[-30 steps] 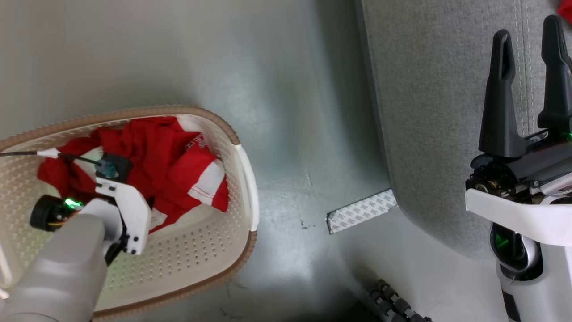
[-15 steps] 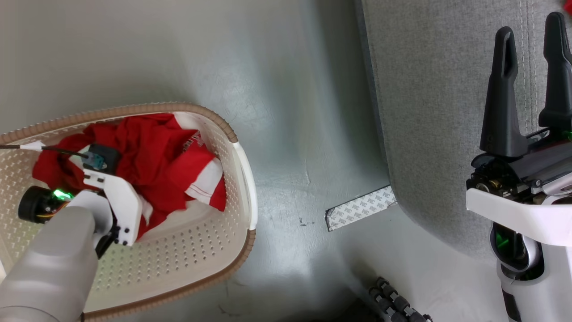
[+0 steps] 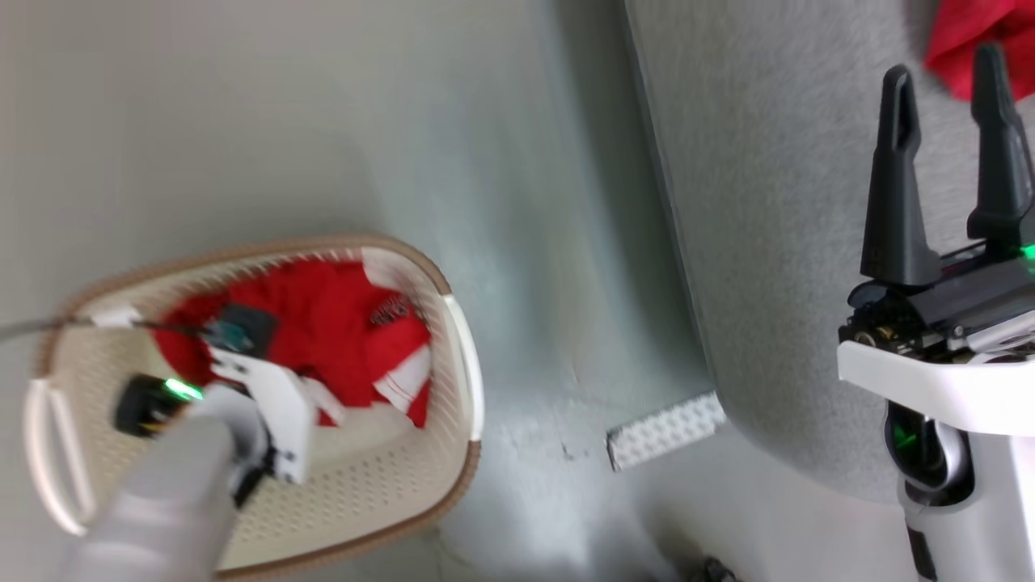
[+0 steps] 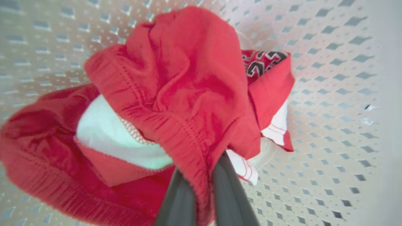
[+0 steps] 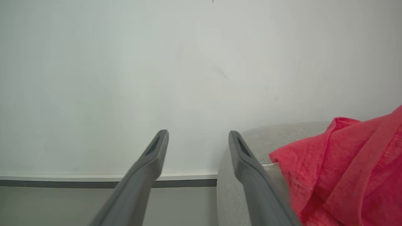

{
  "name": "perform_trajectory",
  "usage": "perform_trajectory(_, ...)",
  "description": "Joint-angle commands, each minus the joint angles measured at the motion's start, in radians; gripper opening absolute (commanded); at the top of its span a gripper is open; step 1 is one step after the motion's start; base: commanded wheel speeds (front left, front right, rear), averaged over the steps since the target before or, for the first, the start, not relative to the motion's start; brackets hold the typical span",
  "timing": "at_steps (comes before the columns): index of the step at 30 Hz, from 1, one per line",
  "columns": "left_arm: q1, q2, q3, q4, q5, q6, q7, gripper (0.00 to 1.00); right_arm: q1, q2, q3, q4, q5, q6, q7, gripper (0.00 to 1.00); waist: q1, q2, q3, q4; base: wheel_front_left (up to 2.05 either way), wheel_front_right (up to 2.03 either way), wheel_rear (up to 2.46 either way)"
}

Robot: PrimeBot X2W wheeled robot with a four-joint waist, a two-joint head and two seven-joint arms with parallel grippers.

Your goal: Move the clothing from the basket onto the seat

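The head camera has swung since half a second ago, so the basket [image 3: 461, 356] sits lower in the head view with its left handle showing. Inside it, the clothing [image 4: 188, 78] is bunched tighter under the left wrist than before.

The left gripper [image 4: 202, 188] is clenched on a stitched red hem of that clothing. Its two dark fingers are nearly together, with the fold pinched between them. White lining and white trim show within the bundle, which hangs close over the perforated basket floor. On a right-hand fold are block characters edged in white, too creased to read.

The basket stands on a smooth grey-green floor [image 3: 323, 121]. To its right, a white patterned strip [image 3: 667, 428] lies at the foot of the seat [image 3: 768, 202].

The right gripper [image 3: 943, 69] hangs over the grey seat with its fingers spread apart and nothing between them. Just beyond it, a red garment [image 3: 962, 40] lies on the seat. Farther off are a pale wall [image 5: 157, 62] and a dark skirting [image 5: 78, 183].
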Motion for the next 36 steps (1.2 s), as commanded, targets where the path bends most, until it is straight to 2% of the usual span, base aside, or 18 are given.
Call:
perform_trajectory(1,0.032,-0.012,-0.011,-0.008,-0.018,0.002,-0.018,0.0,0.016,0.002,-0.004,0.015,-0.012,-0.002,0.001,1.0,0.0001,0.0,-0.099,0.044,0.0,0.0,0.0)
perform_trajectory(10,0.149,-0.083,-0.087,-0.072,-0.111,0.002,-0.112,0.0,0.074,-0.031,0.015,0.085,-0.022,-0.002,0.001,1.0,0.0001,0.0,-0.358,0.122,0.0,0.0,0.0)
perform_trajectory(19,0.25,-0.109,-0.138,-0.14,-0.193,0.002,-0.203,0.0,0.149,-0.088,0.036,0.152,0.025,-0.002,0.001,1.0,0.0001,0.0,-0.591,0.198,0.0,0.0,0.0)
perform_trajectory(24,0.268,-0.102,-0.097,-0.22,-0.203,0.002,-0.217,0.0,0.194,-0.101,0.042,0.174,0.04,-0.002,0.001,1.0,0.0001,0.0,-0.678,0.249,0.0,0.0,0.0)
perform_trajectory(36,0.399,-0.053,0.119,-0.572,-0.036,0.046,-0.216,0.0,0.292,-0.125,0.054,0.209,0.068,-0.002,0.001,1.0,0.0001,0.0,-0.826,0.339,0.0,0.0,0.0)
